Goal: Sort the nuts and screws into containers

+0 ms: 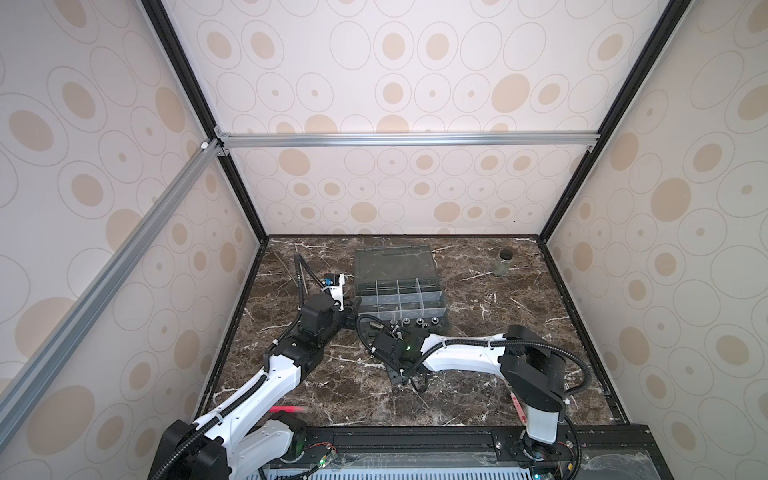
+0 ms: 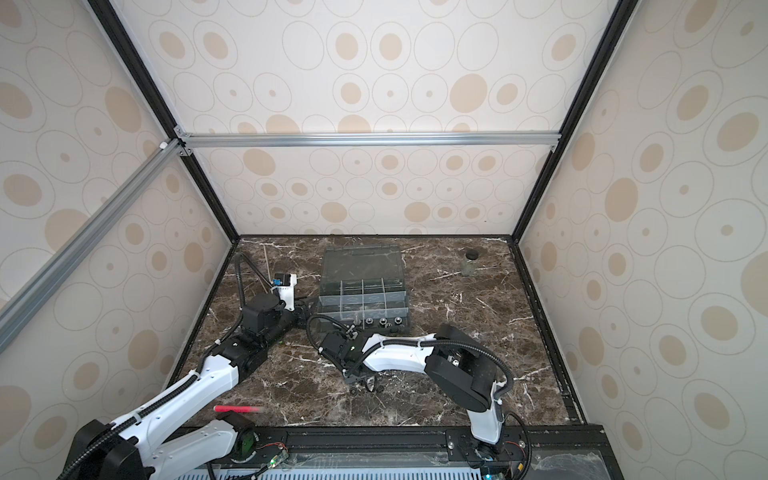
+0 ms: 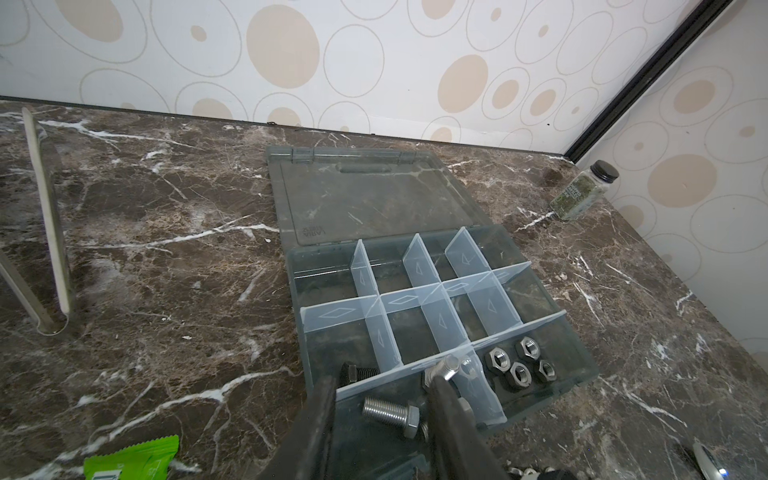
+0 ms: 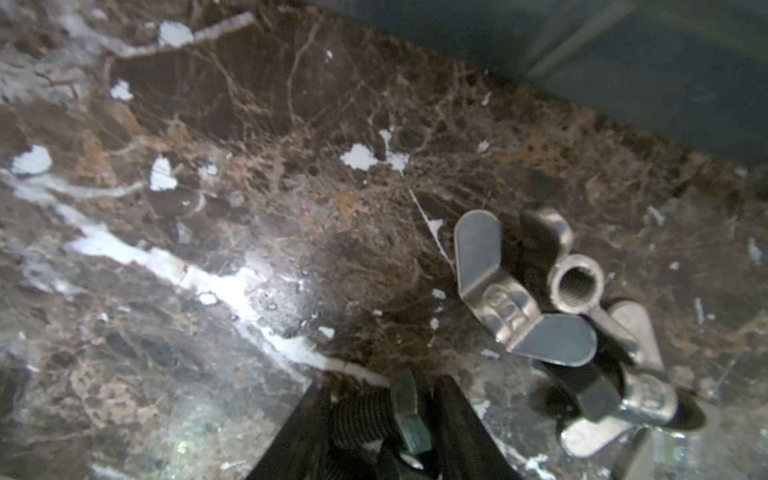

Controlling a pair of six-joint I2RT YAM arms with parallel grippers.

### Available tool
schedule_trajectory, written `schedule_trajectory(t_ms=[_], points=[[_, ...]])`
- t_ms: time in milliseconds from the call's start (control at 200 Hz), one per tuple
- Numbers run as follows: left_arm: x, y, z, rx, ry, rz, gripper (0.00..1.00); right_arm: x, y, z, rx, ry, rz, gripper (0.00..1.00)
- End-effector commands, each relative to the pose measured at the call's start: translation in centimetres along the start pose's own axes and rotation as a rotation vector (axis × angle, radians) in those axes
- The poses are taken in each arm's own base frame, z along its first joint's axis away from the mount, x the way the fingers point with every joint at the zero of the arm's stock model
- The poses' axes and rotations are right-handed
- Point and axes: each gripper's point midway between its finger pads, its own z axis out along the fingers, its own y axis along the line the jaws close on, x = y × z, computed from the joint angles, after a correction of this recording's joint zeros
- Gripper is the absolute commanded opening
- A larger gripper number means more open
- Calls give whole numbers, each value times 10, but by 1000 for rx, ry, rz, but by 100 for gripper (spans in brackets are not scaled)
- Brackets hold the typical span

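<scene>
Right gripper (image 4: 382,388) pinching a black screw (image 4: 361,415)

The right gripper is pressing both fingers on the black screw, close over the marble table (image 4: 208,208); wing nuts (image 4: 523,299) are lying just beside it. The left gripper (image 3: 382,382) is hovering with jaws apart, clamping nothing, over a corner compartment (image 3: 374,446) of the organizer box (image 3: 582,376). A silver screw (image 3: 390,413) is lying between its fingers, and four hex nuts (image 3: 519,368) are sitting in the next compartment beyond one finger.
</scene>
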Motion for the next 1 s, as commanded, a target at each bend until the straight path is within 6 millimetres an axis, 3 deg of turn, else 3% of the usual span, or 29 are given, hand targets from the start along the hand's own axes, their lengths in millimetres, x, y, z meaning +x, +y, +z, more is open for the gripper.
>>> schedule_trajectory(t_ms=[0,270,470,995], points=[[-8,2,-4,-6,-28,-6,37,6,-7,3,62,15,-13,40],[-8,2,-4,-9,-28,-8,37,9,-10,5,74,22,-18,35],[-7,3,-4,-14,-25,-9,37,9,-10,4,71,24,-33,43],[-7,3,-5,-10,-28,-12,37,11,-8,-3,47,22,-233,48]])
